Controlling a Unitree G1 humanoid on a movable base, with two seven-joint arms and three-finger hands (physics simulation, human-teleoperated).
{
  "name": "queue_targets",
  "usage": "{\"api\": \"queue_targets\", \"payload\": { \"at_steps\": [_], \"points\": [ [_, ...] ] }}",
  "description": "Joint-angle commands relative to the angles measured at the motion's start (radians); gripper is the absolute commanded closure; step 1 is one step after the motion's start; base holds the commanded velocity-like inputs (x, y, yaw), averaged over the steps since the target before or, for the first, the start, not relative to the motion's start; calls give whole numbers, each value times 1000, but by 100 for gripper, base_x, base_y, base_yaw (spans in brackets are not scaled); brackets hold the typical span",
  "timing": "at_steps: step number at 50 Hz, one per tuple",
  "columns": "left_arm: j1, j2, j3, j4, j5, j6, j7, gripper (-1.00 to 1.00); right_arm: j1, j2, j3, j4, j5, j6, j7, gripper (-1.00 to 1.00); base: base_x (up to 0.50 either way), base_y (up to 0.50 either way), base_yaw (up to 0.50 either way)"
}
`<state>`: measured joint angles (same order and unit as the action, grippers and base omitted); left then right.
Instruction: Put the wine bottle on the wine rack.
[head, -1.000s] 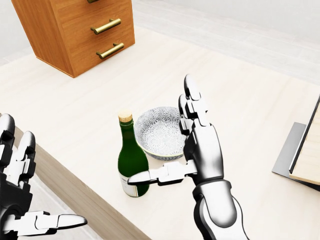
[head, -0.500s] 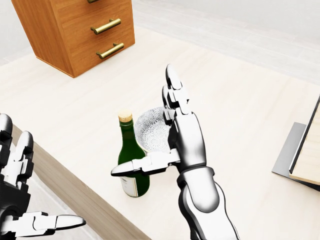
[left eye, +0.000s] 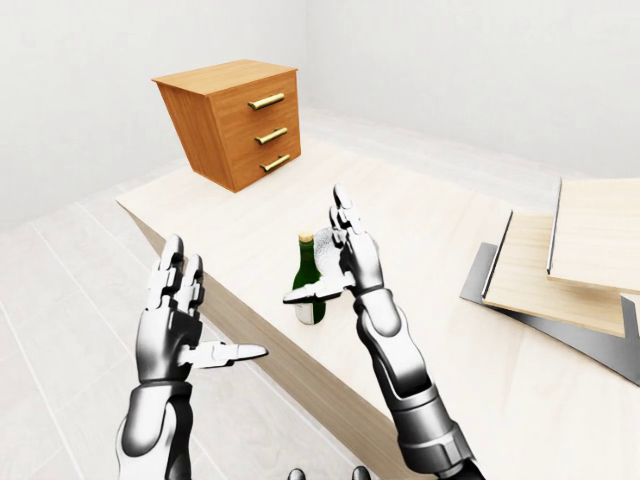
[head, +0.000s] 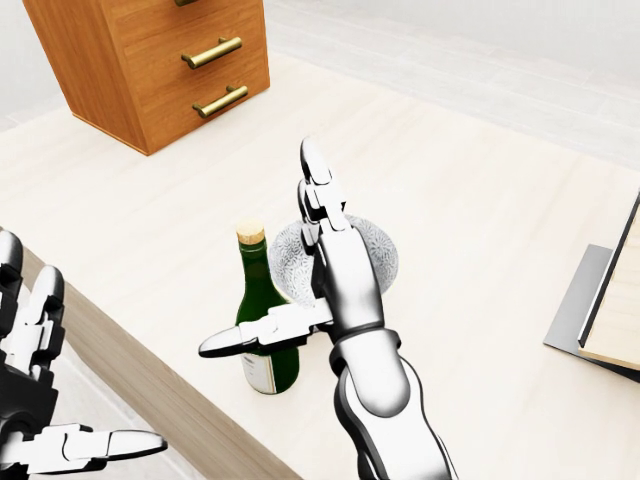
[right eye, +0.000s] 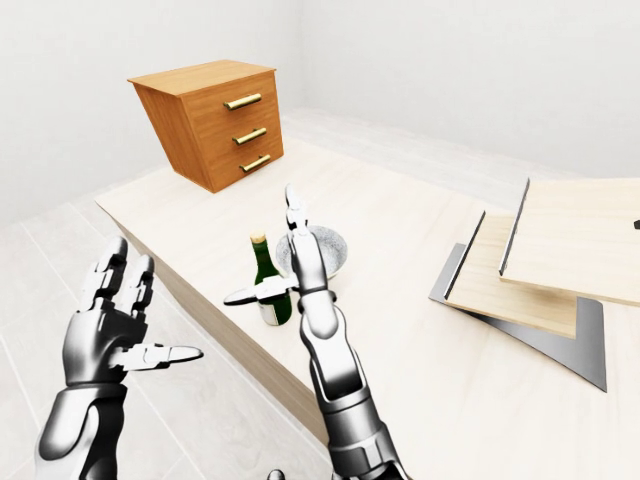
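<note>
Setting: a pale wooden table (head: 520, 230) in a bare white room, with a wooden drawer chest (left eye: 232, 122) at its far left corner and a wine rack (right eye: 540, 265) of slanted wooden shelves at the right.
Bottle: the wine bottle (head: 262, 312) stands upright and corked near the table's near edge, just left of a patterned bowl (head: 378, 248).
Right hand: the right hand (head: 320, 290) is released, fingers pointing up and thumb stretched left across the bottle's body; it sits just right of the bottle, and I cannot tell whether it touches the glass.
Left hand: the left hand (left eye: 180, 315) is spread, empty, off the table's near-left edge.
Progress: early, by my judgement; nothing is grasped, and the lift and carry rightward to the rack remain.
</note>
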<state>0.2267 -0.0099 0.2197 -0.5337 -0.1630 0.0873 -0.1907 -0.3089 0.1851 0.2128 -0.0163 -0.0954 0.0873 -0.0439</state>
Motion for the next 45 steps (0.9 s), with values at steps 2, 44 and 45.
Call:
{"api": "queue_targets", "payload": {
  "at_steps": [2, 44, 45],
  "points": [
    [3, -1, 6, -12, -1, 0, -3, -100, -2, 6, -2, 72, -6, 0, 4, -100, 0, 0, 0],
    [14, -7, 12, -7, -2, 0, -12, -100, -204, 12, -95, 387, 39, -16, -9, -100, 0, 0, 0],
    [14, -7, 12, -7, -2, 0, -12, -100, -214, 10, -99, 404, 41, -24, -11, -100, 0, 0, 0]
  ]
}}
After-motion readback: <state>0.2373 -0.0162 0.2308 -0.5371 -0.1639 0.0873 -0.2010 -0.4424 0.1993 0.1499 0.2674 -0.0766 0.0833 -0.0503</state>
